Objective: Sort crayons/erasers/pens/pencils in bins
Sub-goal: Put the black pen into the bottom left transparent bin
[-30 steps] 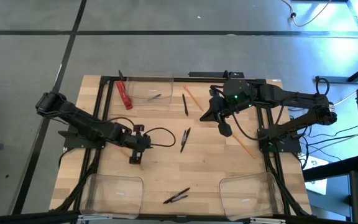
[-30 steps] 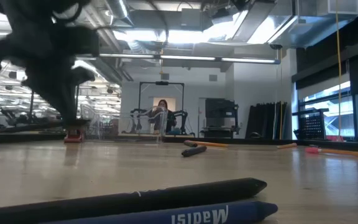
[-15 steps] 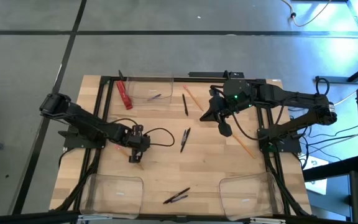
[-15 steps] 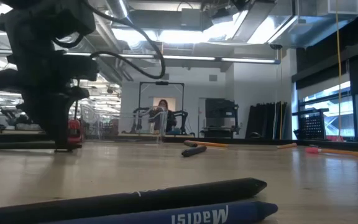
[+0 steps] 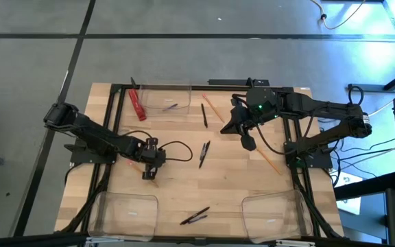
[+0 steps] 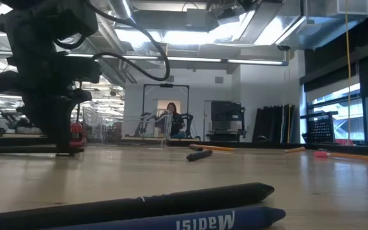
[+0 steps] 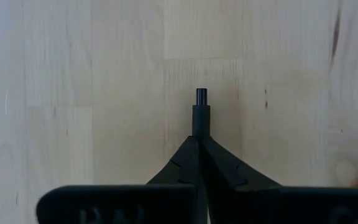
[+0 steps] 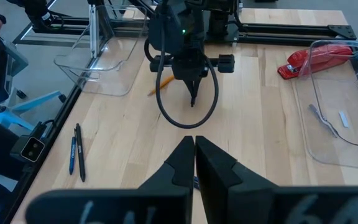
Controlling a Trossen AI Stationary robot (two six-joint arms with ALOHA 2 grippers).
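**Left gripper pinching a pen low over the surface, right gripper idle**

Left gripper [image 5: 147,175], fingers pressed together on a slim black pen [image 7: 201,111] whose tip sticks out past them, just above the bare wood surface [image 5: 232,185]. A pencil [image 5: 153,180] lies just beside it. Right gripper [image 5: 248,143], fingers pressed together, nothing between them, hangs over the far right part of the surface. Near it a long pencil [image 5: 269,160] lies toward the right edge, another pencil [image 5: 212,108] and a pen [image 5: 204,114] further back. A pen pair [image 5: 204,154] sits mid-surface. Near the front edge two pens lie side by side, between two clear bins: front left bin [image 5: 123,213] and front right bin [image 5: 273,212]. Far bin [image 5: 164,101] holds one small stick, a red stapler beside it.
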